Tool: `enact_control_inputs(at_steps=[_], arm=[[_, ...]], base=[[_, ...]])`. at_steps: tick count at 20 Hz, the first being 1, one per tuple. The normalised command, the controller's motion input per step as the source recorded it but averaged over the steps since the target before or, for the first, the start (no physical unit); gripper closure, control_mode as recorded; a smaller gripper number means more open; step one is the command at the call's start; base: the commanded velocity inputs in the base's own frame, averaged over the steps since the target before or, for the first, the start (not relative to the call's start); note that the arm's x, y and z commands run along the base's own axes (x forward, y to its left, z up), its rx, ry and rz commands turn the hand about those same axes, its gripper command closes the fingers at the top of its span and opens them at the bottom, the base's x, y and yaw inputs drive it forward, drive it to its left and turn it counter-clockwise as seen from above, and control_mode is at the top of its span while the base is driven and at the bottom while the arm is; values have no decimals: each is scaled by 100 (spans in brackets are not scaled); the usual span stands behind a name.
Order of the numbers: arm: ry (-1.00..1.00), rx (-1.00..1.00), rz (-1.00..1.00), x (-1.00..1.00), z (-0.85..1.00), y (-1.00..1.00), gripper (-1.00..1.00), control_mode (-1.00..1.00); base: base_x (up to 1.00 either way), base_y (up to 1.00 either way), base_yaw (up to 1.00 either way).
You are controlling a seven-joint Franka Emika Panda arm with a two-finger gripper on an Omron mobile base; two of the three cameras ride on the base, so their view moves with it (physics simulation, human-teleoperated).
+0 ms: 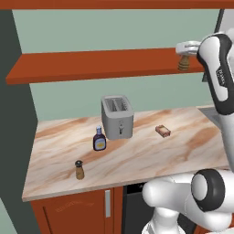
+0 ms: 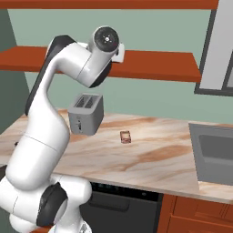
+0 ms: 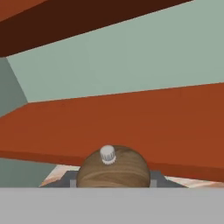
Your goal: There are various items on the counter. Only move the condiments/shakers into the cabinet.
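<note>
Your gripper [image 1: 184, 51] holds the mill [image 1: 183, 63] at the shelf's [image 1: 91, 64] right end, up and to the right of the toaster [image 1: 117, 116].

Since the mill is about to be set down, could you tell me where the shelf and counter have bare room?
The shelf is bare left of the gripper holding the mill. The counter is open right of the block; it's crowded around toaster, bottle and shaker.

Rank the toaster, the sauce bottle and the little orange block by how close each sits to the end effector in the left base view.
From the end effector, up at the shelf:
1. Orange block, on the counter below it.
2. Toaster, further left.
3. Sauce bottle, left of and in front of the toaster.
</note>
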Motion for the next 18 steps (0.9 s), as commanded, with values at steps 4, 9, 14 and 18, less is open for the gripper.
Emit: enact_control_inputs(at_steps=[4,9,14,18], arm=[[-1,0,0,26,0,0,100,-100],[-16,-2,0,1,0,0,100,-100],[0,-1,0,33,-3,0,100,-100],[0,0,0,47,-5,0,100,-100]], base=[[0,0,0],[0,0,0],[0,0,0],[0,0,0]])
